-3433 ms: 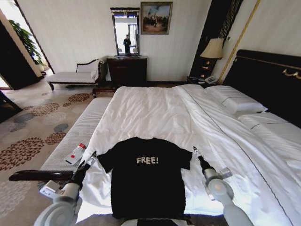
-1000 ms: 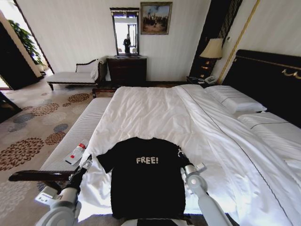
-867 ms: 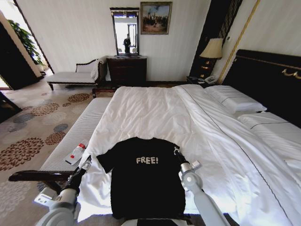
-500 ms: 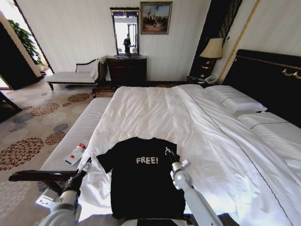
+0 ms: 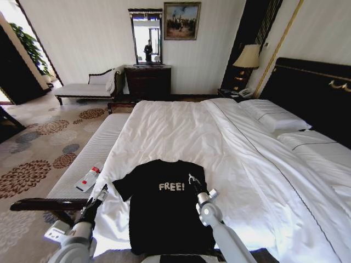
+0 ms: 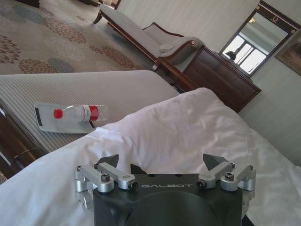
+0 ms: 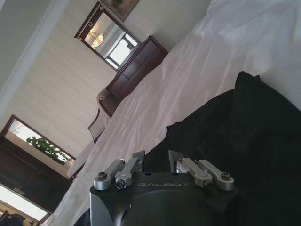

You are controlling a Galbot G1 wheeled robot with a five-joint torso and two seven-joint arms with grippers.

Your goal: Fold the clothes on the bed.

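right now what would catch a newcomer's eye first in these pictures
The black T-shirt with white "FREE!" lettering stands out, lying flat on the near end of the white bed. The right tool is over the shirt beside the lettering, fingers close together, with that sleeve folded in. The left tool waits open by the other sleeve, near a water bottle on the bench.

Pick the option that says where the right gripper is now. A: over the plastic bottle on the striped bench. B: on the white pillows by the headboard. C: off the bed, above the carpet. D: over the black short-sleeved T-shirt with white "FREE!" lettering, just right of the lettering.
D: the right gripper sits over the black T-shirt, just right of the "FREE!" lettering.
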